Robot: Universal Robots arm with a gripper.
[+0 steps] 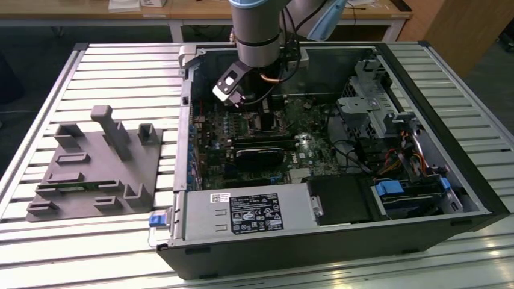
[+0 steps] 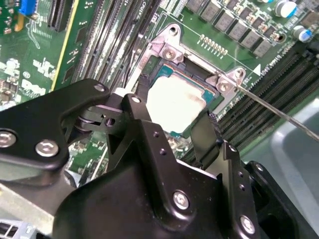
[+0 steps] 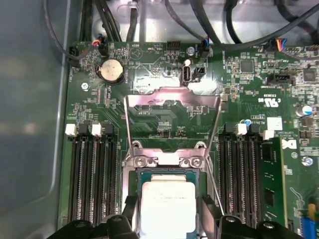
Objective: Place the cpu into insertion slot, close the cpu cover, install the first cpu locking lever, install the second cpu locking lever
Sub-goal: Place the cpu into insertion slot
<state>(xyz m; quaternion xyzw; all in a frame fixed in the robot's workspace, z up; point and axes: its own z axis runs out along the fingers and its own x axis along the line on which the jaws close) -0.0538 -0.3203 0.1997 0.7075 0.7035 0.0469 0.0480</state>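
Black metal gripper up close, and its two fingers were open around the small flat square silver-grey cpu, one finger on each side. The chip sat between the fingertips, down inside the insertion slot, a square socket with a silvery metal rim and a dark centre, and it looked level with that rim.

By the look of it, this was a light, stiff, thin piece. The smooth top gives nothing to grip, so the bare side edges were the sensible hold. It is probably fragile underneath and unforgiving if set down tilted.

Just beyond the fingertips, the thin square silvery cpu cover was swung open off the socket, with green board showing through its window. A thin bare metal locking lever ran away from one socket corner, outside one finger.

Outside both fingers lay rows of long black memory slots, with one upright green memory module further out. A round silver coin battery sat well past the cover.

The rim sat tight against the fingertips, with the fingers already wide open. In the exterior view the arm reached down into an open black computer case.
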